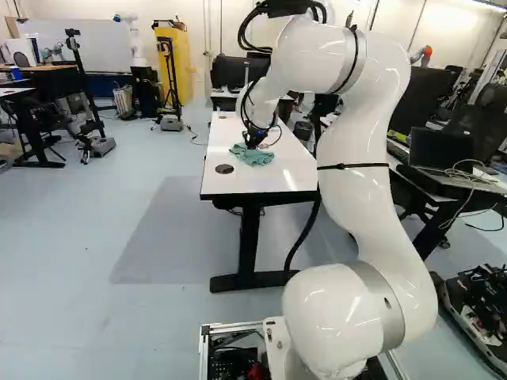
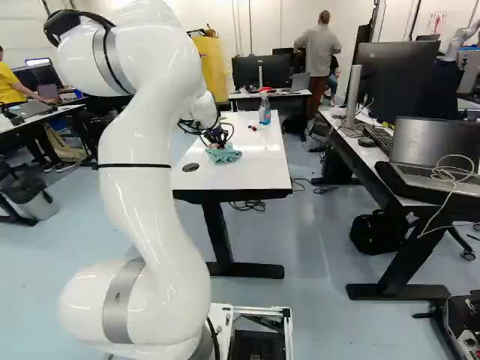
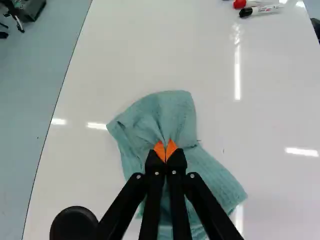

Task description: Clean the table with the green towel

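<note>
My gripper point(image 2: 217, 142) is over the white table point(image 2: 259, 161), at the green towel point(image 2: 226, 155) in the right base view. In the left base view the towel point(image 1: 253, 154) lies bunched on the tabletop below the wrist. From the wrist view, my gripper point(image 3: 165, 150) is shut on the towel point(image 3: 175, 115), its orange tips together in a pinched fold. The cloth spreads ahead of the fingers and out to both sides beneath them, drawn up at the tips.
Markers point(image 3: 262, 10) lie farther along the table, with a spray bottle point(image 2: 265, 109) near its far end. A round black cap point(image 3: 74, 223) sits in the tabletop beside the gripper. Another desk with a laptop point(image 2: 435, 157) stands to the right. Another robot point(image 1: 133, 39) is in the background.
</note>
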`<state>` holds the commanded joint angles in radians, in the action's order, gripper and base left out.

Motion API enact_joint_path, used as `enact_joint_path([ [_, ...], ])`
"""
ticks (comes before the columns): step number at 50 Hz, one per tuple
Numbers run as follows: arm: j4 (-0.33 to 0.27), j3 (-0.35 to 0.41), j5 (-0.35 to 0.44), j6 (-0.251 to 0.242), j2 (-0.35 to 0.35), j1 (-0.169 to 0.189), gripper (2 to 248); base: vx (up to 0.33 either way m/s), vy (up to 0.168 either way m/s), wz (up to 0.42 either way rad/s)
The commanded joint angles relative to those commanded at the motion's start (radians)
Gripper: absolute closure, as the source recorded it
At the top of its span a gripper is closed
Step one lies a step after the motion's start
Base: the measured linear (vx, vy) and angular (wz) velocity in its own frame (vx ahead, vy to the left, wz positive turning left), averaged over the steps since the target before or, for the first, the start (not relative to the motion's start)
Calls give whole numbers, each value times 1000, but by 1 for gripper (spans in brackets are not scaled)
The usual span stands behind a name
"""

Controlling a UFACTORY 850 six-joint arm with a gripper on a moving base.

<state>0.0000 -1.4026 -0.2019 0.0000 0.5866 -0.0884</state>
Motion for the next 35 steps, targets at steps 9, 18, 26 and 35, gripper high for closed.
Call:
enact_joint_path([
  [9, 0, 32, 0, 0, -23, -18, 228, 0, 0, 0],
  [18, 0, 79, 0, 0, -58, -27, 228, 0, 0, 0],
  [26, 0, 123, 0, 0, -91, -29, 228, 0, 0, 0],
  [35, 0, 174, 0, 0, -129, -32, 228, 0, 0, 0],
])
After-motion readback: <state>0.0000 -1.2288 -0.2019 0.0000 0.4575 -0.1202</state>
